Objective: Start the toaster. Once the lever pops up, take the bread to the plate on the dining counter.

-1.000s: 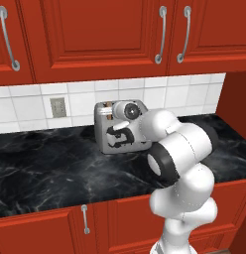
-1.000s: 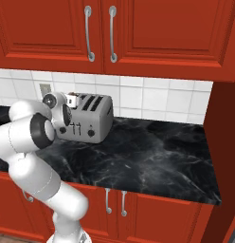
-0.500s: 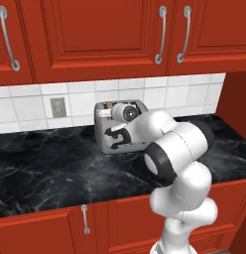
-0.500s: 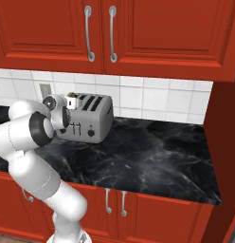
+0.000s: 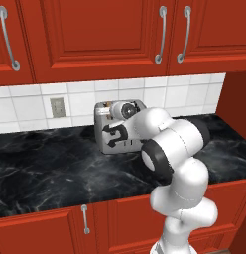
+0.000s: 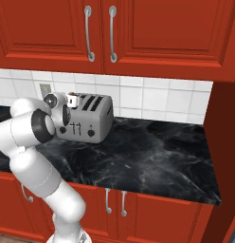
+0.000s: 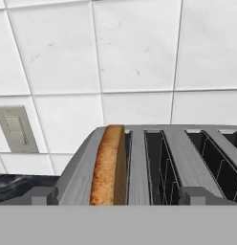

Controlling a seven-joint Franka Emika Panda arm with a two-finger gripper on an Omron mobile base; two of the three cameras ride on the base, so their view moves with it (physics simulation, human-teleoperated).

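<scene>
We noted toaster [image 6: 88,119] body grey metal, black knobs on front; slot interiors dark in hand view. Bread [image 7: 107,165] was tan-brown, crust edge golden, grainy texture. Counter [image 6: 157,156] was black marble with white veining. Cabinets [image 5: 95,34] above and below were red, handles [image 5: 160,34] silver. Backsplash tiles [image 7: 139,48] were white with thin grey grout lines. Wall outlet [image 5: 58,107] plate was light grey. Arm [image 5: 174,144] was white with dark joints.

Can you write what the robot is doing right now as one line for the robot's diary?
stage: reaching toaster | gripper: open, in front of boxy grey metal toaster | tan-brown bread slice: in end slot | counter: black marble
</scene>
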